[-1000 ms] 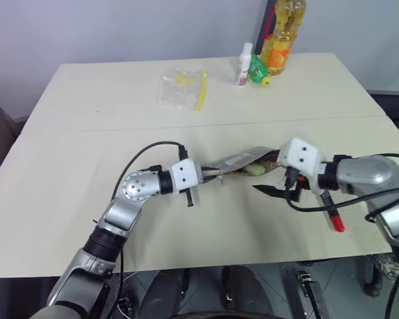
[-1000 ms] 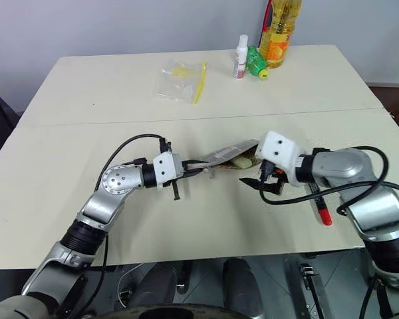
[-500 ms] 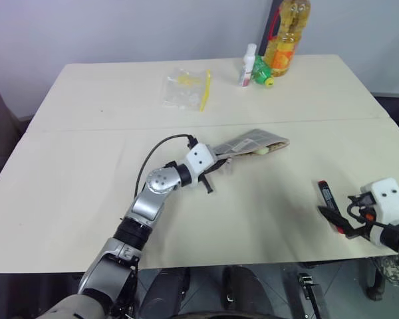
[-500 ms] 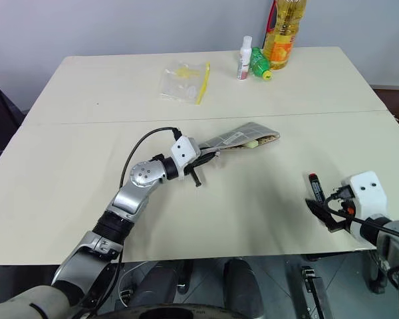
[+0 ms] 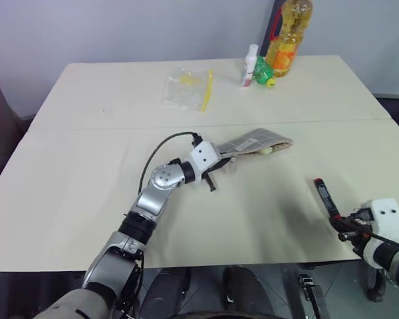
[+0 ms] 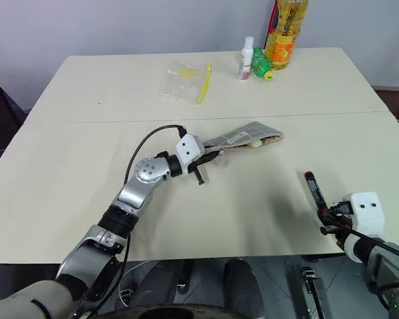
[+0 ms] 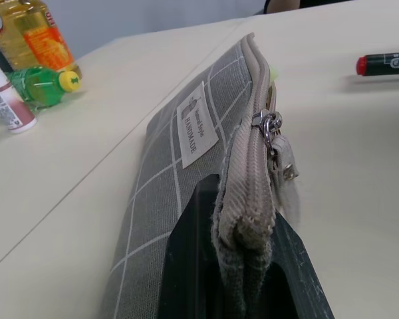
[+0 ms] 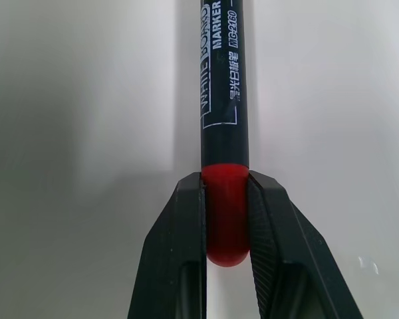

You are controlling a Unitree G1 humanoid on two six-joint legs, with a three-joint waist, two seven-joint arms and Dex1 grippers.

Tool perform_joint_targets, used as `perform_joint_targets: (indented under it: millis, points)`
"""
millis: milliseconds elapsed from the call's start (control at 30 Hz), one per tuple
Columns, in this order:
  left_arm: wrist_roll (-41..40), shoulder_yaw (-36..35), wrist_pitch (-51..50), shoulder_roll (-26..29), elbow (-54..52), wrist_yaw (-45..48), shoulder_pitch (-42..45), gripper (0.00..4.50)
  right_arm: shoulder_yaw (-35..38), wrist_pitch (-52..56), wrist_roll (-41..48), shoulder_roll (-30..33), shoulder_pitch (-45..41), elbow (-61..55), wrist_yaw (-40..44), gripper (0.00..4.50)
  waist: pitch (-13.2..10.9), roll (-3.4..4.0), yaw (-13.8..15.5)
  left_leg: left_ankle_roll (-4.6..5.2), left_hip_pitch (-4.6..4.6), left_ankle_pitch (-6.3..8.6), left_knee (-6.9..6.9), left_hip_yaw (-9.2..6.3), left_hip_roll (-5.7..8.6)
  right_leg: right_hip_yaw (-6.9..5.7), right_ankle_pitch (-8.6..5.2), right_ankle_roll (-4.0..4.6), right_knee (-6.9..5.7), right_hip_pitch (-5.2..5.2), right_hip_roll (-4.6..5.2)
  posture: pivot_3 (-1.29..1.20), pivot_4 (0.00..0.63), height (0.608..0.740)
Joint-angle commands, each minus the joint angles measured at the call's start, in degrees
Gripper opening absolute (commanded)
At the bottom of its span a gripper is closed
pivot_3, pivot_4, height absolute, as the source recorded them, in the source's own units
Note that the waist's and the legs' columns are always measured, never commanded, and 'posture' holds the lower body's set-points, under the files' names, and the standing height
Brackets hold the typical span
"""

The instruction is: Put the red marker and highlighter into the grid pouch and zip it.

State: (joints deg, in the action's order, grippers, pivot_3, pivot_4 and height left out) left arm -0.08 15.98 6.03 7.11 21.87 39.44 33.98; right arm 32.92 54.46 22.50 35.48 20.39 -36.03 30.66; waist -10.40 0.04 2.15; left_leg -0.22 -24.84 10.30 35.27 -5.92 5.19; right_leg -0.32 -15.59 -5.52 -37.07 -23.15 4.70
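Red marker [image 8: 224,199]: your right jaws pinch its slick, rigid red end, so lift gently; left jaws clamp the limp grid pouch [image 7: 186,153] by its zipper edge.

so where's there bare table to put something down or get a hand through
The widest free patch is the table on the robot's left, beside the left gripper pinching the grid pouch. Another lies between the pouch and the red marker, which the right gripper grips. The far edge is crowded: clear plastic bag, bottles.
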Motion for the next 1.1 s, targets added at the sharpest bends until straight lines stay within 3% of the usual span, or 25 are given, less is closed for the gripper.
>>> perform_joint_targets:
  millis: [33,500,733,1100]
  points:
    - [-1.0,-1.5,1.8,0.3,-1.2,-0.1,0.4,0.00,-2.3,-6.3,-1.8,5.4,-1.7,-5.0,2.6,0.28,0.0,-0.01,0.0,0.00,0.00,0.00,0.00,0.01,0.00,0.00,0.00,0.00,-0.01,-0.01,0.00,0.00,0.150,0.740]
    - [-0.8,-1.6,2.5,1.3,-3.4,-0.1,-1.0,0.00,-11.8,-8.3,-0.8,15.6,-15.0,-5.2,7.4,0.28,0.0,-0.06,0.0,0.01,0.01,0.00,0.00,0.00,-0.02,-0.01,0.00,-0.02,0.02,0.04,-0.01,0.00,0.150,0.740]
    - [-0.9,-1.5,2.3,1.3,-4.3,-0.3,-1.4,0.00,-19.1,-7.3,-3.0,17.1,-20.9,-2.9,6.3,0.28,0.0,-0.06,0.1,0.00,0.01,0.00,0.00,-0.01,-0.01,-0.01,0.00,-0.01,0.02,0.03,0.01,0.00,0.150,0.740]
    - [-1.2,-1.3,1.7,1.5,-6.5,0.4,-2.3,0.00,-22.2,-7.7,-6.7,19.9,-22.1,-0.3,6.6,0.28,0.0,-0.06,0.1,0.01,0.01,0.00,0.00,-0.01,-0.01,-0.01,0.00,-0.01,0.02,0.02,0.01,0.00,0.150,0.740]
